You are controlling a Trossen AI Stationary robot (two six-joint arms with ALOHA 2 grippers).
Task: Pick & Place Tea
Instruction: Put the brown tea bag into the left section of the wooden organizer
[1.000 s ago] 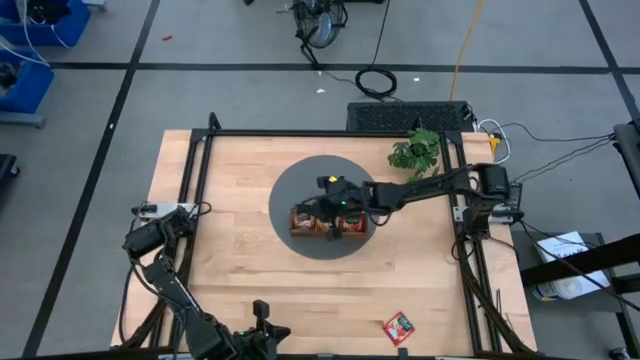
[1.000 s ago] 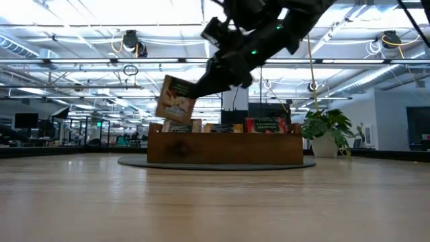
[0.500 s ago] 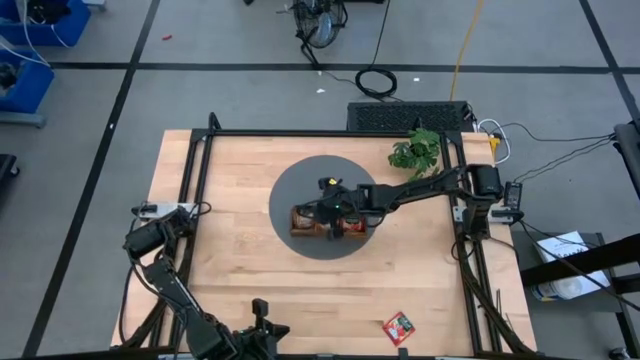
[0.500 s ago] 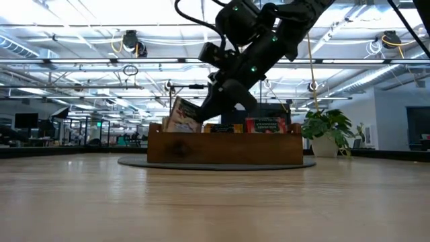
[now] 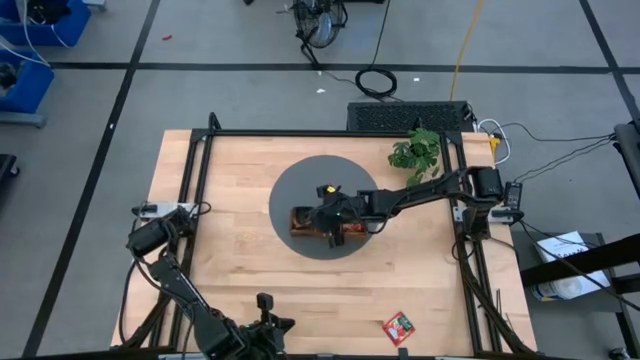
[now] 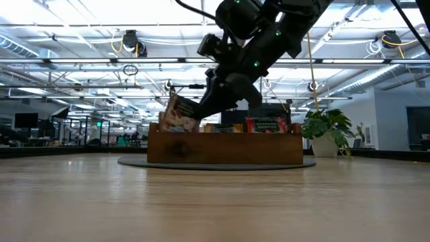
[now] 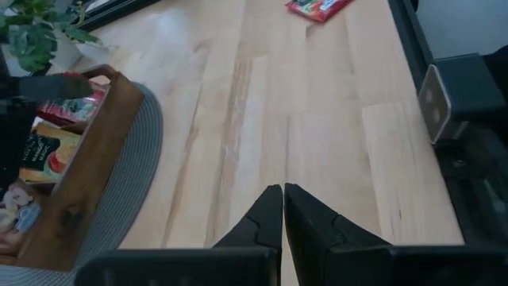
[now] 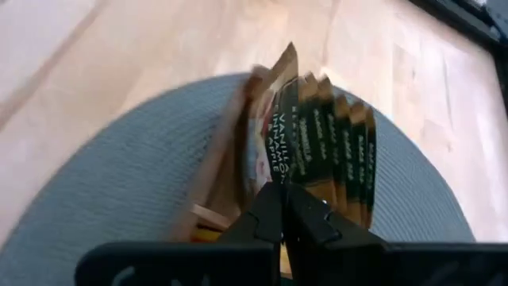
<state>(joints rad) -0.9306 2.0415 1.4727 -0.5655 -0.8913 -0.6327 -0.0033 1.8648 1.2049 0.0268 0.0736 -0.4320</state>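
pinching a flat square tea packet (image 6: 179, 114), right gripper (image 6: 201, 111) jaws tilt it over the wooden tray (image 6: 225, 149).

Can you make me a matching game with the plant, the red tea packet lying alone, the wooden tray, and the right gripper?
Things:
1. plant
2. lone red tea packet
3. wooden tray
4. right gripper

Places or states:
A. on the round grey mat
B. near the table's front edge
C. at the table's back edge
D. pinching a pale tea packet over the tray

Pairs: 1-C, 2-B, 3-A, 4-D
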